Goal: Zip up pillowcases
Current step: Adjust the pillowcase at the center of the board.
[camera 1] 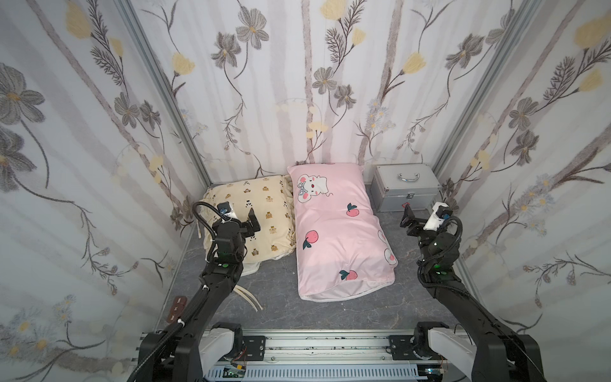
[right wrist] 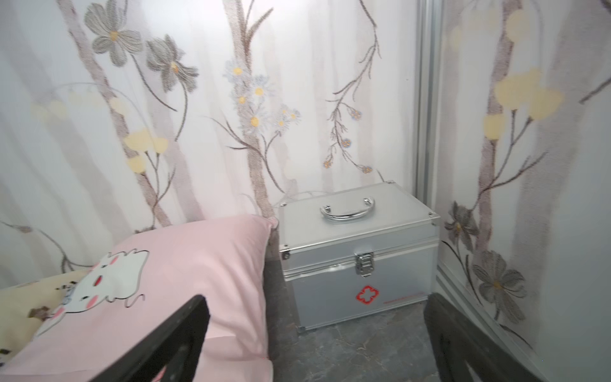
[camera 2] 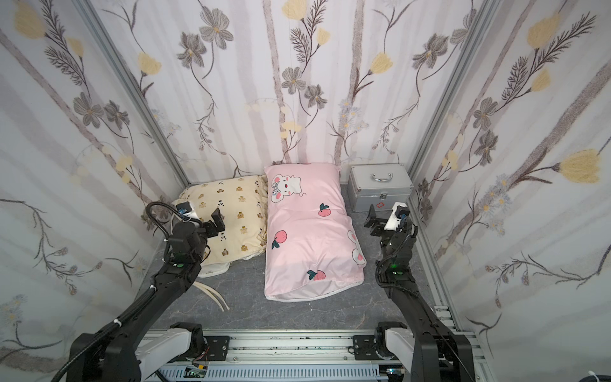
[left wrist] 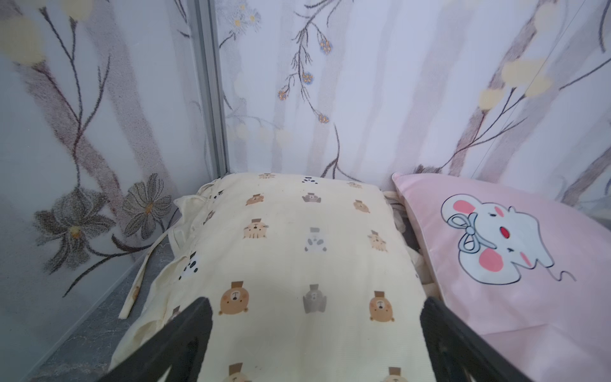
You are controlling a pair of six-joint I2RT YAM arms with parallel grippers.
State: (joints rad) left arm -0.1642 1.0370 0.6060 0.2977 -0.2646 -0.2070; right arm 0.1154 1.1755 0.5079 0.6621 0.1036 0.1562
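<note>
Two pillowcases lie side by side on the grey floor against the back wall. The longer pink pillowcase [camera 1: 337, 231] [camera 2: 307, 231] [left wrist: 529, 297] [right wrist: 198, 264] gapes at its near end, showing white filling. The shorter cream pillowcase [camera 1: 264, 211] [camera 2: 238, 215] [left wrist: 297, 248] with small bears lies to its left, white filling peeking out at its near edge. My left gripper [camera 1: 251, 223] [camera 2: 216, 221] [left wrist: 315, 301] hovers open above the cream one, holding nothing. Right of the pink one, my right gripper [camera 1: 410, 221] [camera 2: 373, 220] [right wrist: 315, 299] hangs open and empty over bare floor.
A silver metal case [camera 1: 405, 188] [camera 2: 380, 188] [right wrist: 360, 251] with a handle stands in the back right corner. Two cream strips [camera 1: 251, 297] lie on the floor near the left arm. Floral walls close in on three sides, and a metal rail [camera 1: 324, 344] runs along the front.
</note>
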